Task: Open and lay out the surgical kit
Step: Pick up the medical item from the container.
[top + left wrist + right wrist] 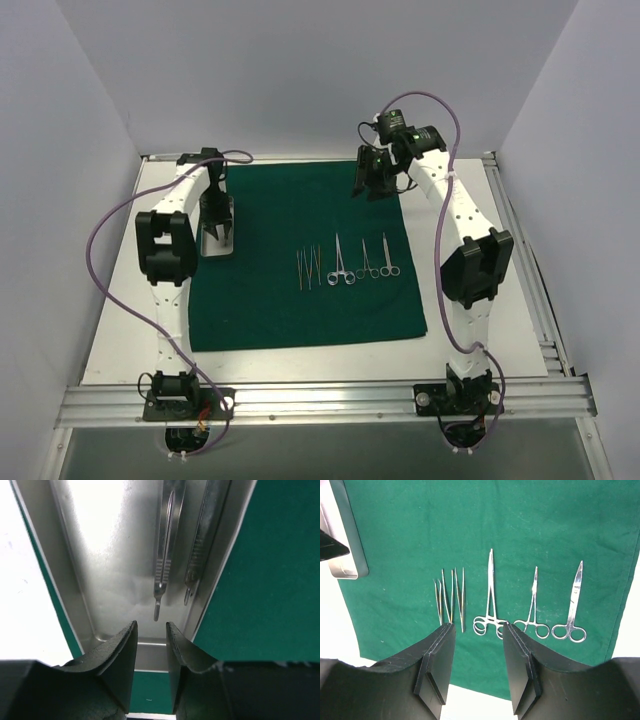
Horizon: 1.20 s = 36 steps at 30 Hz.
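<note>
White table (120, 350) inside plain white walls, with the green drape (300, 310) spread flat on it

Far left, on the drape's edge, sits 1 silver tray (100, 580). The left fingers (120, 650) hang over its near end, slightly parted, gripping nothing

2 slim steel handles (162, 560) lie side by side in the tray. They sit just ahead of those fingers, with long axes running along the tray and away from them

Mid drape there are 3 tweezers (451, 597) by my count, though they are thin and hard to split. Next come 3 ring-handled tools: long forceps (490, 590), small forceps (534, 600) and scissors (574, 597). All lie parallel, rings toward the arm bases

The right fingers (440, 655) hover over the drape's far right part, parted and empty, well apart from the tray

The left arm is clearly nearer the tray handles, so they are probably its next pick, with the fingers closing across a handle's thin width
</note>
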Each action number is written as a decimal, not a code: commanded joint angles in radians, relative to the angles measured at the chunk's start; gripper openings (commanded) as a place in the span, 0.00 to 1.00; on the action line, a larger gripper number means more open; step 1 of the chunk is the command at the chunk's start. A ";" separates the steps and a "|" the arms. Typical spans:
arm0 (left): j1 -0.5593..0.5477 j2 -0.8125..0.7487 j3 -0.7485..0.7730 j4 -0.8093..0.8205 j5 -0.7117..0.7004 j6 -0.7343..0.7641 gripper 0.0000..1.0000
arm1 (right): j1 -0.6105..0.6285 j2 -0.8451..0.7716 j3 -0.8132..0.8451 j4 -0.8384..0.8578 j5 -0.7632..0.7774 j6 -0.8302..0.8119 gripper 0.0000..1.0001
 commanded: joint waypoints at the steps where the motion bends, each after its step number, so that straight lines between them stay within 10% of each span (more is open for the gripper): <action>1: -0.002 0.024 0.071 0.000 -0.015 0.005 0.38 | -0.009 0.006 0.035 -0.043 0.015 0.004 0.43; 25: -0.031 0.084 -0.063 0.003 -0.056 -0.010 0.35 | -0.013 -0.003 -0.016 -0.015 -0.002 0.006 0.43; 36: -0.016 0.106 -0.088 0.036 -0.006 0.008 0.19 | -0.018 -0.025 -0.039 -0.007 0.002 0.003 0.43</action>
